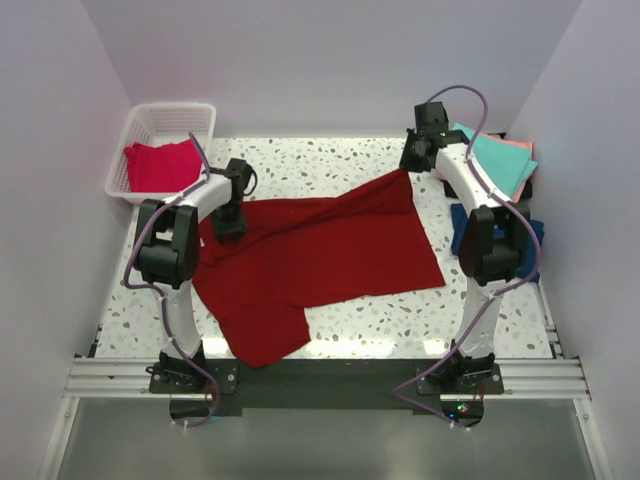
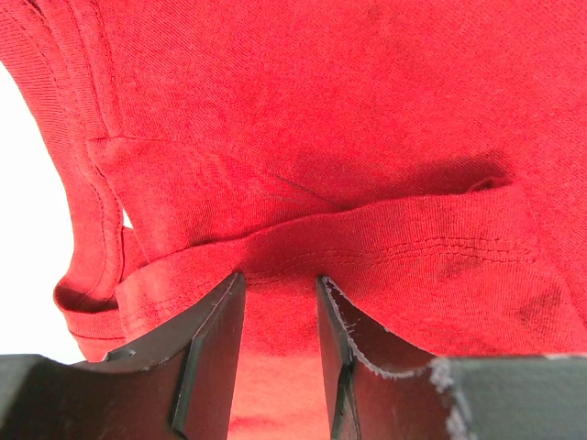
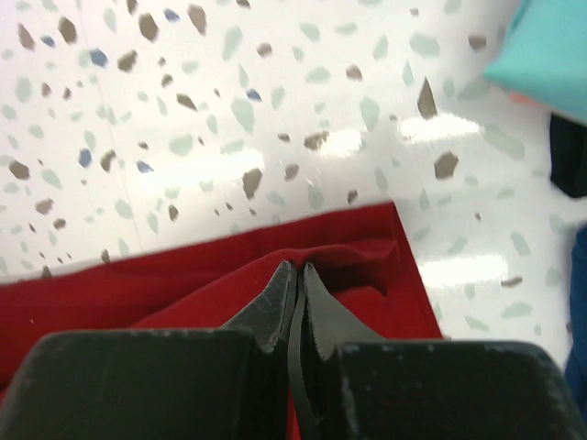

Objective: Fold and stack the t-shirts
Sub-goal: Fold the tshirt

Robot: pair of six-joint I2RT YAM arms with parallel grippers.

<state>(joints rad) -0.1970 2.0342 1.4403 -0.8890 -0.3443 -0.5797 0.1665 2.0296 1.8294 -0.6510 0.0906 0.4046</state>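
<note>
Both my grippers are meeting the dark red t-shirt (image 1: 320,255), which is lying spread across the table (image 1: 330,165). My right gripper (image 3: 295,275) is pinching its far right corner, jaws closed on the cloth. My left gripper (image 2: 280,289) is sitting low over its far left edge, jaws narrowly parted above a hem.

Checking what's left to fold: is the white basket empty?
No, a pinkish-red shirt lies inside the white basket.

Obstacles: basket (image 1: 180,118), far-left corner; teal shirt (image 1: 503,160) and navy shirt (image 1: 458,228), right edge. Free passage: bare tabletop (image 1: 310,160) far-centre and near-right.
</note>
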